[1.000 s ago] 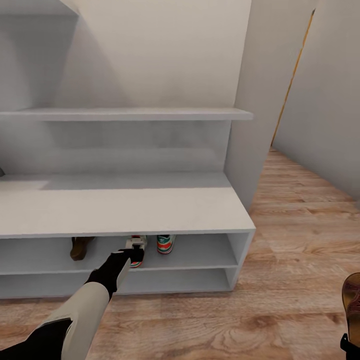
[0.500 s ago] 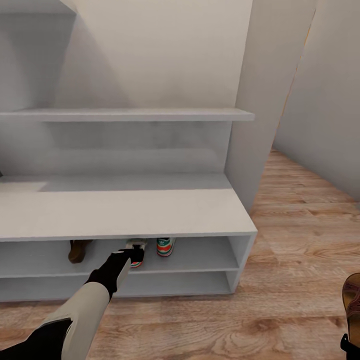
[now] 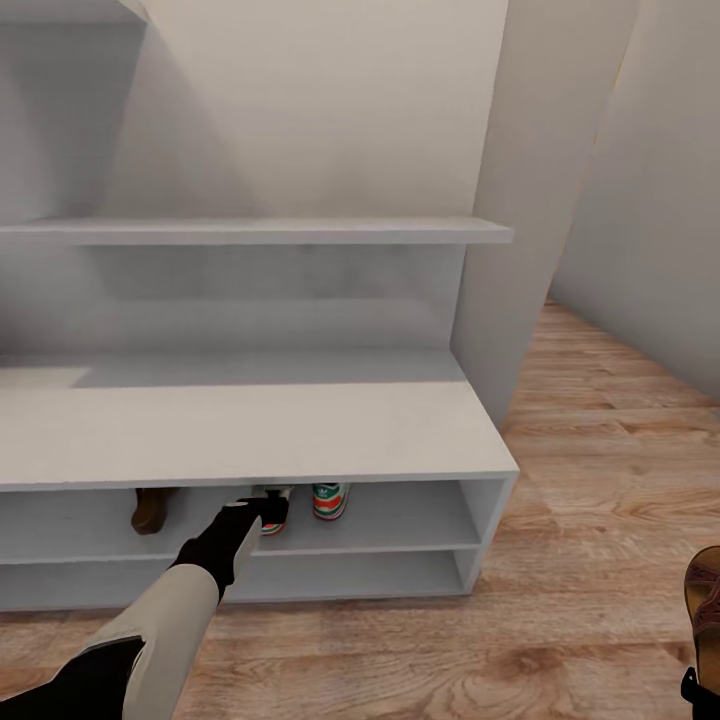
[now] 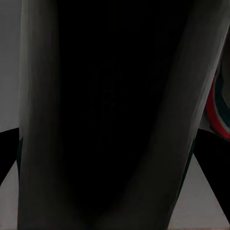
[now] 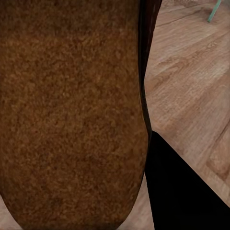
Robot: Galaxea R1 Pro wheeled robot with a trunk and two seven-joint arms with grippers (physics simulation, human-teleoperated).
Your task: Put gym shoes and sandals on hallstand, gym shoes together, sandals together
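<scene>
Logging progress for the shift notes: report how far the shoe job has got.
Done: one gym shoe and one sandal sit on the hallstand's upper low shelf. In hand: the left gripper is setting the second gym shoe beside the first; the right gripper's sandal is off the rack. Left: shelve that sandal beside its mate.

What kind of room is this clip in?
Most likely a home corridor or entryway: a pale hallstand with low shelves holding sneakers and a brown sandal, wood-plank floor, and plain walls narrowing into a passage.
</scene>
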